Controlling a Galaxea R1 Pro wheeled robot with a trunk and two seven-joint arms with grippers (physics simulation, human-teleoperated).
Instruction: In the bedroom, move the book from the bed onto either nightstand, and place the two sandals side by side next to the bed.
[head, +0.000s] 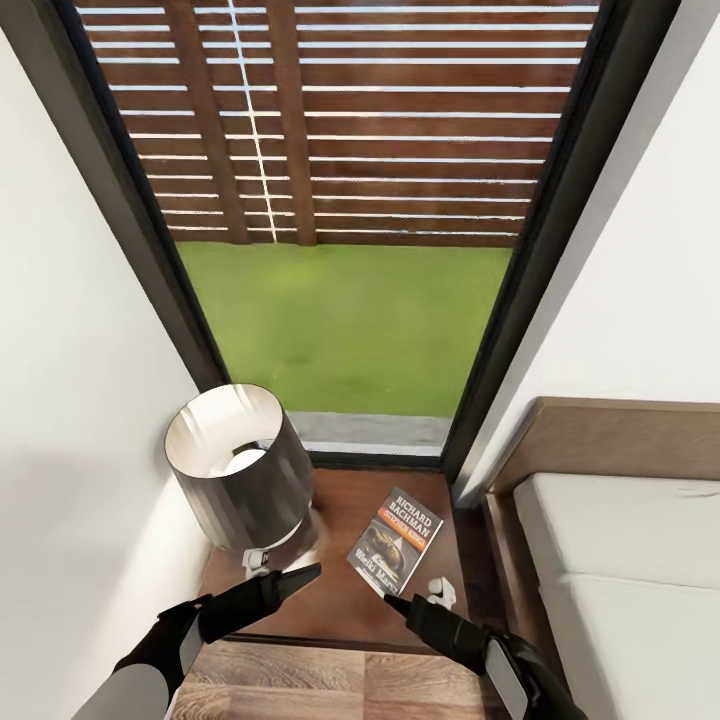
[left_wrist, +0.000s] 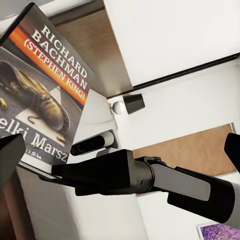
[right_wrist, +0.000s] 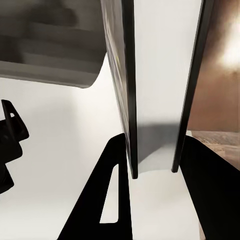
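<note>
- We are facing the nightstand (head: 335, 600), which is standing in the corner below the tall window (head: 350, 280), and we are taking it as our landmark.
- The book (head: 395, 540) is sitting over the nightstand's top, toward the side nearest the bed (head: 630, 590), with its cover facing up and the lamp (head: 240, 480) standing on the other side of the top.
- Our right gripper (head: 400, 603) is meeting the book's near edge; in the right wrist view the book (right_wrist: 155, 85) is showing edge-on between the two dark fingers (right_wrist: 107, 200), so we are judging the jaws to be closed on it.
- The book is not yet resting on the wood; whether it is tilting slightly in the grip, we cannot tell.
- Our left gripper (head: 305, 574) is hovering over the nightstand's front, just beside the lamp's base and holding nothing; how far apart its jaws are standing, we cannot tell.
- In the left wrist view the book (left_wrist: 42, 95) and the right gripper (left_wrist: 90, 172) under it are showing up close.
- We are judging the book half of the task as nearly done: only the lowering, the release and the pull-back are remaining.
- The sandal half is looking untouched from here; we are still needing to find both sandals and set them side by side next to the bed.
</note>
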